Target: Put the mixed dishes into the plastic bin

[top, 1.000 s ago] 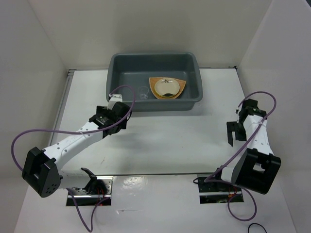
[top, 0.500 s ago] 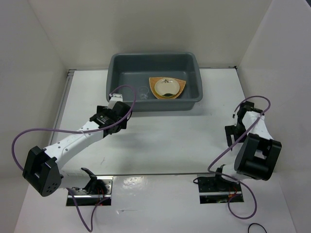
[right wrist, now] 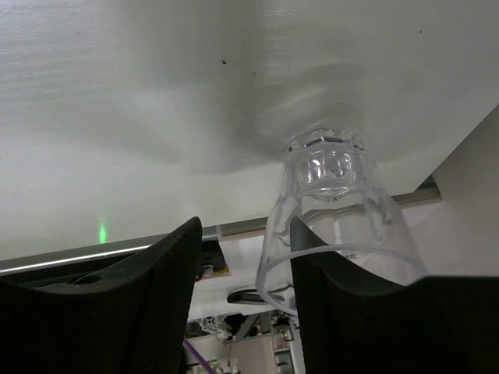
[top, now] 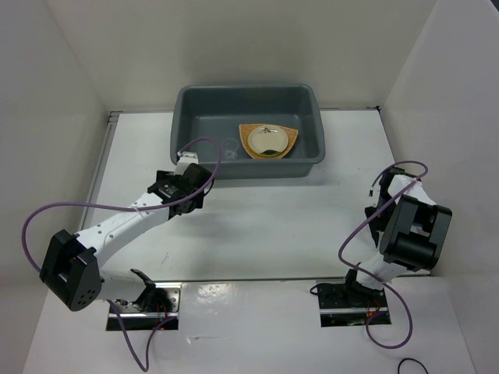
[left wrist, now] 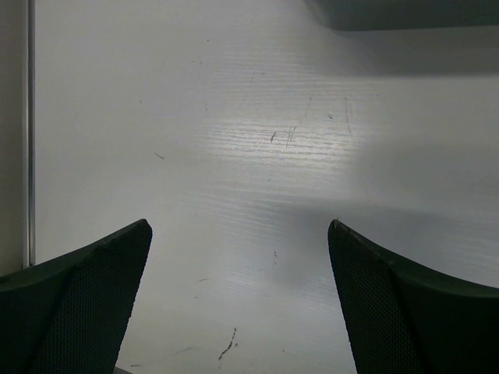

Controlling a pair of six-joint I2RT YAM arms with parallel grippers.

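Observation:
The dark grey plastic bin point(top: 181, 125) stands at the back middle of the table. Inside it the woven orange-tan basket tray point(top: 290, 140) lies with the cream-gold plate point(top: 267, 140) on it, and a clear cup point(top: 228, 148) stands to their left. My left gripper point(top: 189, 187) is open and empty over bare table point(left wrist: 238, 226), just in front of the bin's left front corner point(left wrist: 405, 12). My right gripper point(top: 376, 212) is folded back at the right. In the right wrist view it point(right wrist: 245, 226) is open, and another clear cup point(right wrist: 331, 179) stands on the table around its right finger. The lime-green plate is out of view.
White walls close the table on the left, back and right. A metal rail point(right wrist: 117, 253) marks the table's near edge below the right gripper. Purple cables point(top: 70, 209) loop beside both arms. The arm bases point(top: 144, 300) sit at the near edge.
My right arm has folded back toward its base, bringing the gripper lower and closer in. My left arm has barely moved. The bin's contents are unchanged.

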